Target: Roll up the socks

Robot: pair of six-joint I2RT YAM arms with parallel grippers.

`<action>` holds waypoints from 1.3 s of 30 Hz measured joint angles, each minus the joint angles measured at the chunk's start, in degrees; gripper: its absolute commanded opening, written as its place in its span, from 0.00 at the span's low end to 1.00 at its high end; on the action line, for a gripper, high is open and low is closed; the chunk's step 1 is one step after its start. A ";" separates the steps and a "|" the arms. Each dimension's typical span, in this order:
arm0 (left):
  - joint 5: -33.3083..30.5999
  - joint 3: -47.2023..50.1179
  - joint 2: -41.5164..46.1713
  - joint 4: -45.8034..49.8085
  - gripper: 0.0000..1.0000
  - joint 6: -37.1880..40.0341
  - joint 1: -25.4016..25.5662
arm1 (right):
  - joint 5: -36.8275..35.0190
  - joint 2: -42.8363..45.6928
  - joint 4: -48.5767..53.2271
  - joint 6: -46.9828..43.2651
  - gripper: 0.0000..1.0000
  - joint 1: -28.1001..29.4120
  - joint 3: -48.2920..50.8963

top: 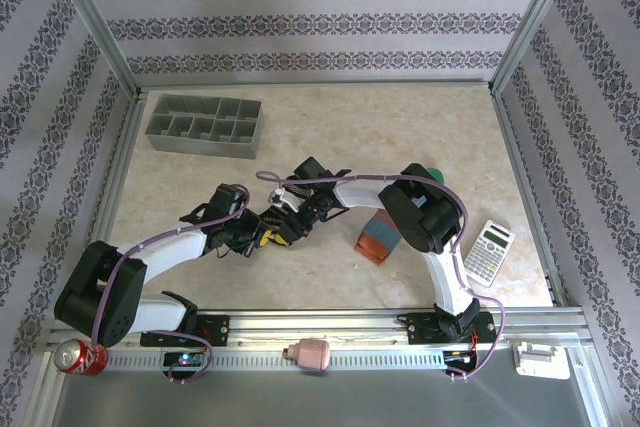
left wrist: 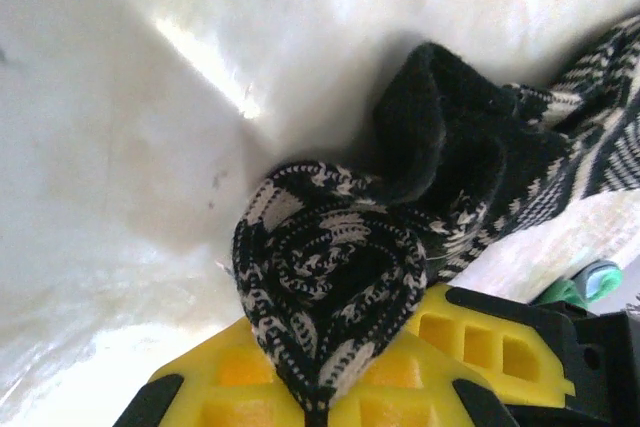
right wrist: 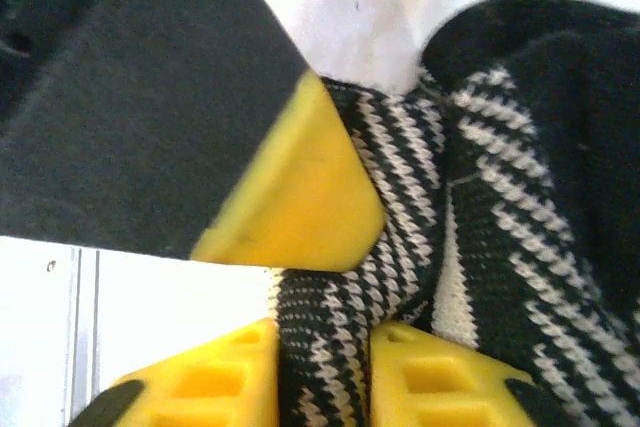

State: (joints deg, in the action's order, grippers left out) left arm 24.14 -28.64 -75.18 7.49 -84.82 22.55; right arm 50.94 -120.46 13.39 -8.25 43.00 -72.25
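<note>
Pinching the black sock (left wrist: 330, 277), left claw (left wrist: 315, 382) sits amid open tabletop (top: 420, 127)

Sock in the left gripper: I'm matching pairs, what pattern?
The sock is black with white stripes; left wrist view.

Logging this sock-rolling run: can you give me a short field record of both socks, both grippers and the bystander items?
black sock: bunched between the two grippers
left gripper: shut on black sock
right gripper: black sock between its jaws, grip unclear
blue-grey sock: lying apart, untouched
other items: grey divider tray, calculator
</note>
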 measured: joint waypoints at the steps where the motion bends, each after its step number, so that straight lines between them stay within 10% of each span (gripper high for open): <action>1: 0.00 -0.59 -0.07 1.49 0.00 -0.02 0.04 | -1.03 1.40 -1.40 -0.44 0.40 0.24 1.79; 11: -2.16 -8.50 -2.32 19.41 0.00 -2.34 0.17 | -36.26 26.64 -20.11 -14.19 0.61 12.00 27.87; 25: -1.70 -13.05 -6.97 24.26 0.00 -3.04 0.22 | -63.43 14.97 -27.76 -30.23 0.58 27.76 20.98; 28: -1.68 -13.07 -6.97 24.28 0.00 -3.04 0.22 | -65.85 12.41 -28.17 -31.65 0.51 27.28 18.58; 35: -2.91 -13.00 -6.84 23.65 0.00 -2.99 0.02 | -66.53 10.84 -28.37 -31.85 0.01 26.14 17.20; 39: -3.96 -12.85 -5.86 23.32 0.37 -2.91 -0.11 | -62.45 11.23 -28.00 -29.94 0.00 24.55 16.98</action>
State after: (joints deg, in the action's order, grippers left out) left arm 20.18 -41.50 -81.03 30.81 -87.72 22.44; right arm -11.51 -109.23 -14.61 -38.20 67.55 -55.27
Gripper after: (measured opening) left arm 0.192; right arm 0.061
